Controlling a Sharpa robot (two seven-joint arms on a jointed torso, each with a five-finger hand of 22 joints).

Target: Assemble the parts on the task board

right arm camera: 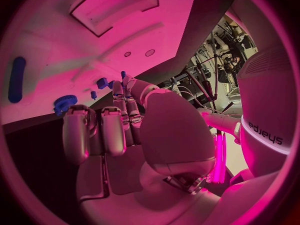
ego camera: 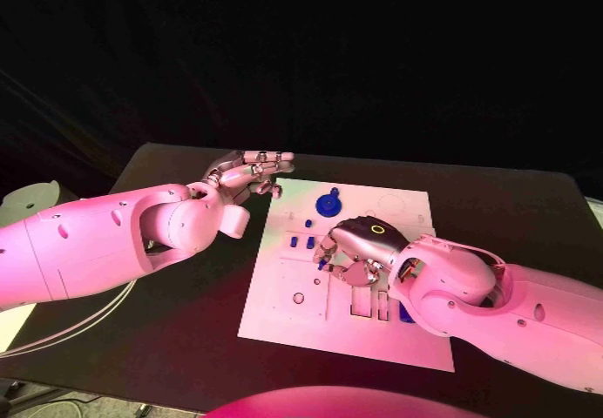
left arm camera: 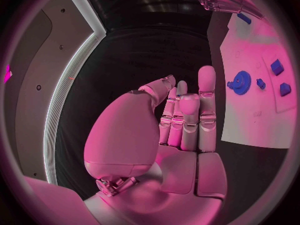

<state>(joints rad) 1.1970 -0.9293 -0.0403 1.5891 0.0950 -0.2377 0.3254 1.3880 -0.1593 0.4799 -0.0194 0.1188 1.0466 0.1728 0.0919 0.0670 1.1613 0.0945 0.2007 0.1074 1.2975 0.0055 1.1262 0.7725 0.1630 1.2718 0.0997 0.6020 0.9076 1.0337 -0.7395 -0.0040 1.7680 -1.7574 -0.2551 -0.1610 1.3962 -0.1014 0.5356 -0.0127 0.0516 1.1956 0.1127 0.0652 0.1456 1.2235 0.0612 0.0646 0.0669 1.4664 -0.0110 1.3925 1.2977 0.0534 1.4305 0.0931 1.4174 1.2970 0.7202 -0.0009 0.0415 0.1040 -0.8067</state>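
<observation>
The white task board [ego camera: 377, 326] lies in the middle of the black table. A blue gear [ego camera: 328, 205] stands near its far edge, with small blue parts [ego camera: 299, 243] just nearer than it. My right hand [ego camera: 358, 248] hovers low over the board's middle with its fingers curled down, and its fingertips pinch a small blue part [ego camera: 323, 259] that also shows in the right wrist view [right arm camera: 123, 75]. A long blue part [right arm camera: 17, 79] lies on the board. My left hand [ego camera: 252, 167] is off the board at its far left corner, fingers [left arm camera: 187, 115] straight and holding nothing.
The board has several cut-out slots [ego camera: 362, 303] and a round hole [ego camera: 299, 298] on its near half, partly under my right arm. Bare black table [ego camera: 188, 322] runs to the left of the board and beyond its far edge.
</observation>
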